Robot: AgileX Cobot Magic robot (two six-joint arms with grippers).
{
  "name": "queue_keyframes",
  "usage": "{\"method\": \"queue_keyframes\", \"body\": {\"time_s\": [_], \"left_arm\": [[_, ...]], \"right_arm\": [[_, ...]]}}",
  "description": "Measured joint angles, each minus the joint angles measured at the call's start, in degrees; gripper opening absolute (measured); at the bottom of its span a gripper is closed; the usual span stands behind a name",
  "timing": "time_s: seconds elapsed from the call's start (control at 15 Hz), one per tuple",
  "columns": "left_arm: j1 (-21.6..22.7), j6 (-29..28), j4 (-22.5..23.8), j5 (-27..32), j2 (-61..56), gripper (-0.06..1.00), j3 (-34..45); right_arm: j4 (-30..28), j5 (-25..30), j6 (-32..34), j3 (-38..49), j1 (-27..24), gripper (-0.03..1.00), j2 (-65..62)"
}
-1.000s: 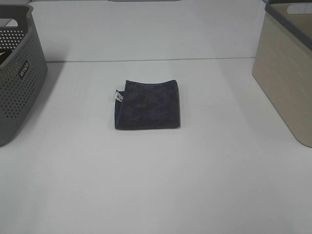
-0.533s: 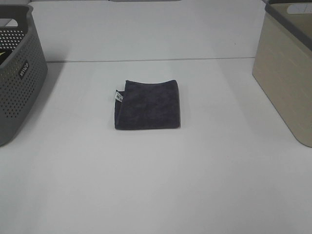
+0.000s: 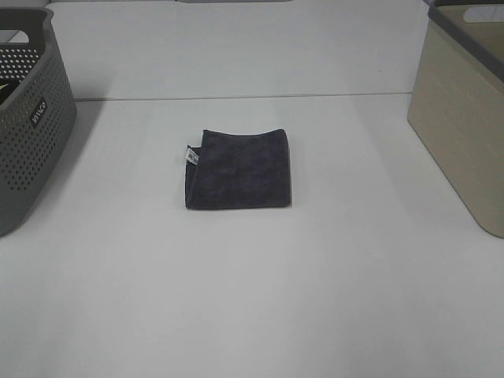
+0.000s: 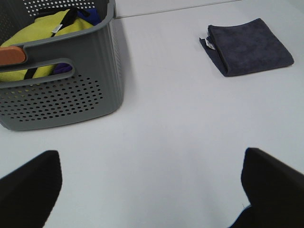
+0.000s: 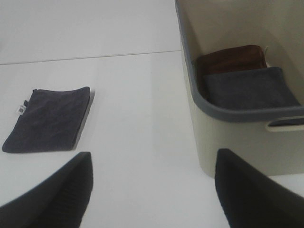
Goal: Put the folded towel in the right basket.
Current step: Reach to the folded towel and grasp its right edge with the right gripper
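A white table fills most of what I can see. At its right edge stands the beige basket, tall and smooth-sided with a dark grey rim. Everything else I'll place from that basket.

Well apart from the beige basket, at the opposite edge of the table, sits a grey basket with perforated walls and a small label on its side. The left wrist view shows a yellow cloth inside it. There is also an orange piece at the rim, which I can't identify.

The folded towel lies flat on the table between the two baskets. It is well clear of the beige basket and touches neither one. It is dark grey and roughly square, with neat edges.

Inside the beige basket, the right wrist view shows two folded cloths one behind the other. One is a brown cloth and the other a dark blue-grey cloth.

The left gripper hangs over bare table near the grey basket, far from the beige one. Its dark fingers are spread wide. The right gripper hangs just beside the beige basket, only part open over bare table.

A small white tag sticks out of the towel's edge on the side away from the beige basket.
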Motion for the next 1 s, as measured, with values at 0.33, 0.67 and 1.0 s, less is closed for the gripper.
{"method": "queue_keyframes", "body": {"time_s": [0.33,0.67,1.0], "left_arm": [[0.0,0.0,0.0,0.0,0.0,0.98,0.0],[0.0,0.0,0.0,0.0,0.0,0.98,0.0],[0.0,0.0,0.0,0.0,0.0,0.98,0.0]], "right_arm": [[7.3,0.0,-7.6,-18.1,0.0,0.68,30.5],[13.1,8.2,-10.6,-37.6,1.2,0.68,53.5],[16.7,13.2,-10.3,-54.1,9.8,0.66,79.9]]}}
